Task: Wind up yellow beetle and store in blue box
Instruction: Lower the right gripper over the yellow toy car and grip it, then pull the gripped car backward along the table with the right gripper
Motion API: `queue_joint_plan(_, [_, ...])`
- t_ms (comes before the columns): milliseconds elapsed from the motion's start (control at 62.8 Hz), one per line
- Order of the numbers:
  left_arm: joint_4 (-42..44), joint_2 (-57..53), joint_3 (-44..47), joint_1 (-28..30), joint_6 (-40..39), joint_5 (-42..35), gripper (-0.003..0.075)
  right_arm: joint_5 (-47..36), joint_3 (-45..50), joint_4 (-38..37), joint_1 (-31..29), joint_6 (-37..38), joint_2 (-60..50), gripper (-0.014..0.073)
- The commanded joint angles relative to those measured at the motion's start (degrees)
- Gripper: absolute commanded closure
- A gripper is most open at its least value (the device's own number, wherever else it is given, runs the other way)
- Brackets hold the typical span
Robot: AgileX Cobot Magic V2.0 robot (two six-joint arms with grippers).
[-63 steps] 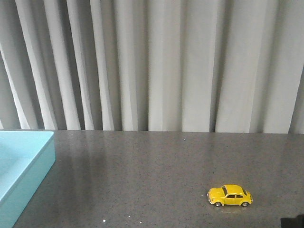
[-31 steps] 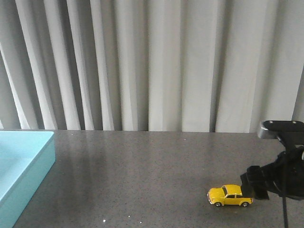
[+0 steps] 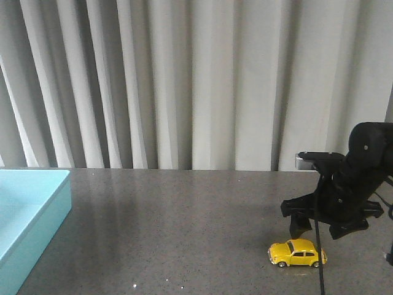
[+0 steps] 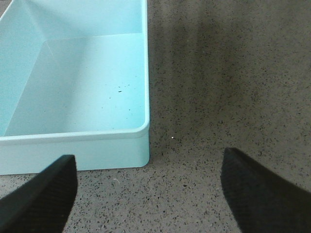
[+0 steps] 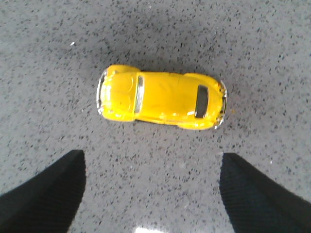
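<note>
The yellow beetle point(image 3: 297, 253) stands on its wheels on the dark speckled table at the front right, side-on to the front view. My right gripper point(image 3: 320, 230) hovers just above and behind it, open, with nothing between its fingers. From the right wrist, the yellow beetle point(image 5: 163, 99) lies crosswise beyond the open right gripper point(image 5: 153, 189), apart from both fingers. The blue box point(image 3: 46, 221) sits at the table's left edge, and what shows of its inside is empty. In the left wrist view, my left gripper point(image 4: 148, 194) is open over bare table beside a corner of the blue box point(image 4: 77, 148).
A grey pleated curtain point(image 3: 196, 80) hangs behind the table's far edge. The dark speckled tabletop point(image 3: 184, 227) stretches between the box and the car. A black cable point(image 3: 320, 270) hangs from the right arm in front of the car's rear.
The right arm came into the front view from the lower right and moved up and left until it stands over the beetle. The beetle and the box have not moved.
</note>
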Motion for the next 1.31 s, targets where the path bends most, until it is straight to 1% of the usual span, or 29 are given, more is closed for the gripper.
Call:
queue_joint_plan(0, [-0.4,-0.1,-1.9,-0.2,-0.2,-3.6,0.0126,1.7,-5.8,0.0,-0.3,-0.8,0.5,0.0041])
queue_joint_plan(96, [-0.4,-0.1,-1.9,-0.2,-0.2,-3.6,0.0126,3.5,-8.6,0.1,-0.5,-0.7,3.2,0.0037])
queue_joint_plan(239, [-0.4,-0.1,-1.9,-0.2,-0.2,-3.6,0.0126,5.4,-10.1,3.6,-2.0,-0.7,6.0,0.0027])
queue_joint_plan(382, [-0.5,-0.1,-1.9,-0.2,-0.2,-3.6,0.0129,4.6,-10.1,4.7,-3.2,-1.9,7.9,0.0029])
queue_joint_plan(557, [-0.5,-0.1,-1.9,-0.2,-0.2,-3.5,0.0129,1.8,-10.1,5.2,-3.2,-2.5,8.4,0.0029])
queue_joint_plan(844, [-0.4,-0.1,-1.9,-0.2,-0.2,-3.5,0.0129,0.1,-10.0,5.9,-3.2,-3.7,10.1,0.0029])
queue_joint_plan(1290, [-0.4,-0.1,-1.9,-0.2,-0.2,-3.5,0.0129,0.0,-10.0,5.8,-3.2,-3.9,11.5,0.0029])
